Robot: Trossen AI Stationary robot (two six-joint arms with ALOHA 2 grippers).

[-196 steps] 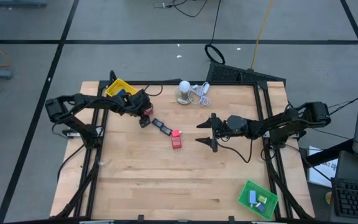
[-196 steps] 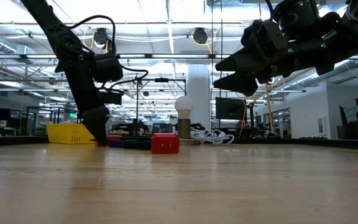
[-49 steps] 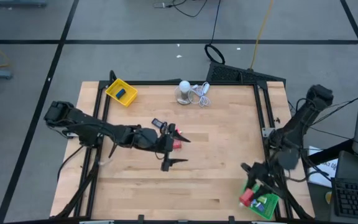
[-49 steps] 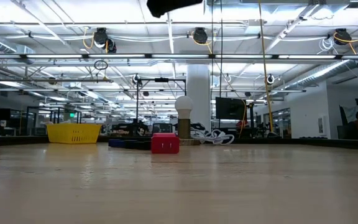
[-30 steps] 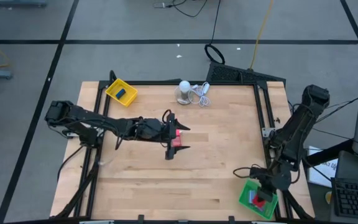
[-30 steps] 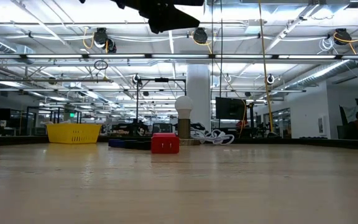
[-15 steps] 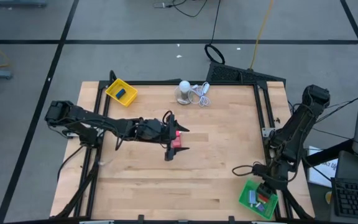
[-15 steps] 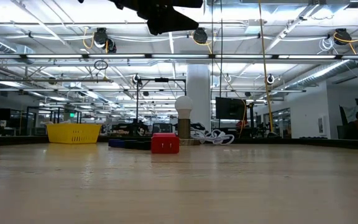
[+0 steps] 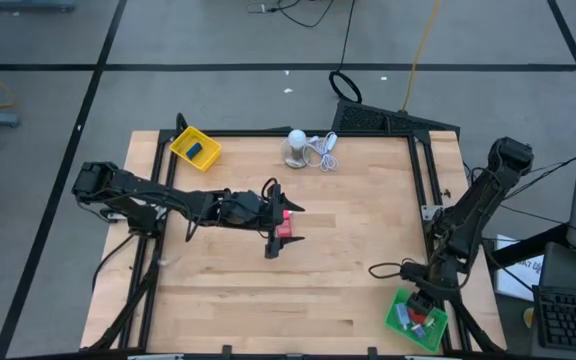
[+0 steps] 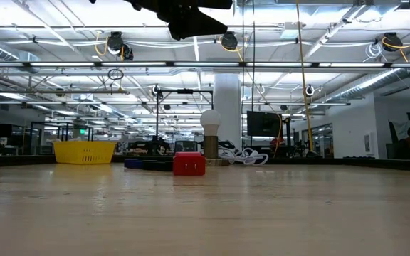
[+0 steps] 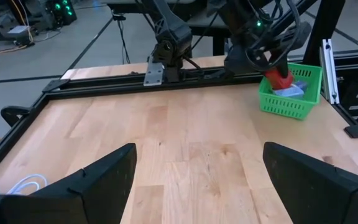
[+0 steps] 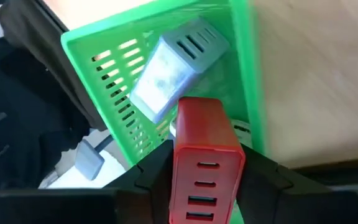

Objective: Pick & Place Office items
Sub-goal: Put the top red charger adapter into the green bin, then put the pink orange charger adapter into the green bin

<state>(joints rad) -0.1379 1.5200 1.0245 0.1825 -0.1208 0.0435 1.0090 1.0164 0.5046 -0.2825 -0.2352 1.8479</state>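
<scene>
A red block (image 9: pixel 284 228) rests on the table's middle, also seen in the low view (image 10: pixel 188 163). My left gripper (image 9: pixel 290 224) hangs open high above it, dark at the low view's top (image 10: pixel 191 18); its own view (image 11: pixel 197 186) shows only bare wood between the fingers. At the near right corner my right gripper (image 9: pixel 423 312) is shut on a second red block (image 12: pixel 207 149) over the green tray (image 9: pixel 400 325). A grey-blue piece (image 12: pixel 173 68) lies in that tray. My right gripper pinches the red block by its two long sides (image 12: pixel 182 177) between the two fingers, at the end nearest the wrist. The fingers come from above, pointing down into the green tray (image 12: pixel 92 81). The block hangs below them, reaching into the tray (image 11: pixel 278 76).
A yellow tray (image 9: pixel 208 140) holding a blue block (image 9: pixel 196 150) stands at the far left corner. A white round object with coiled cable (image 9: pixel 298 148) sits at the far middle. Dark flat pieces (image 10: pixel 148 164) lie left of the red block. Black frame rails (image 9: pixel 423 190) line the table's sides.
My right gripper was open and empty near the table's middle right; it has since taken a red block to the green tray at the near right corner. The block is now between the fingers.
</scene>
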